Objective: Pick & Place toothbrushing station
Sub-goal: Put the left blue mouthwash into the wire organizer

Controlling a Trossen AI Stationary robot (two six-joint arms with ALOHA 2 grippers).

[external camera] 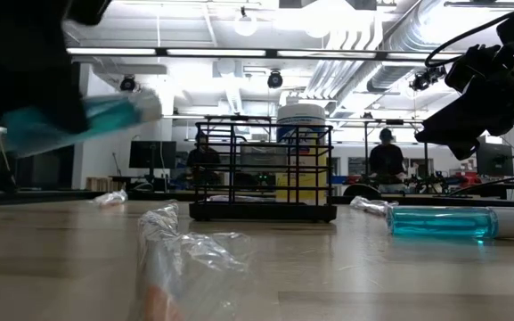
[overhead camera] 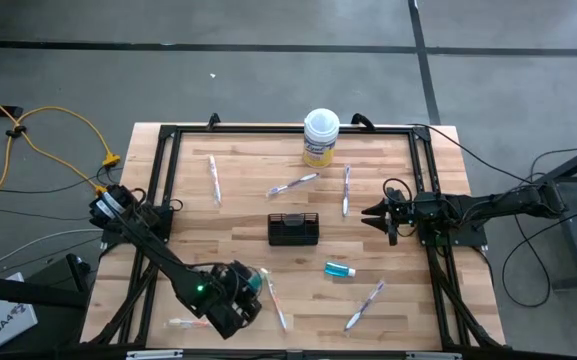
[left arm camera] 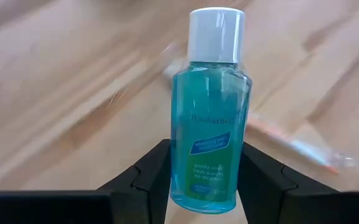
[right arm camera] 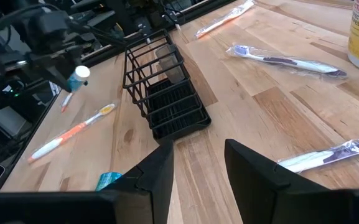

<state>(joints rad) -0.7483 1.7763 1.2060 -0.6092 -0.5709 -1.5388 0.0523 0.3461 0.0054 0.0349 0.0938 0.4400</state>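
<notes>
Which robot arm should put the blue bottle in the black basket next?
The left one, probably. Its gripper already grips a teal bottle, so it need only reach the black holder. The right gripper waits empty, jaws open.

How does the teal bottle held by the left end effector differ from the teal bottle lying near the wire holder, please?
The held teal bottle is off the table, clamped at its lower body between the left end effector's fingers; the second teal bottle lies on its side on the wooden table, untouched. The held one is at the table's front left; the lying one sits just front-right of the black wire holder. Both are clear teal with white caps.
</notes>
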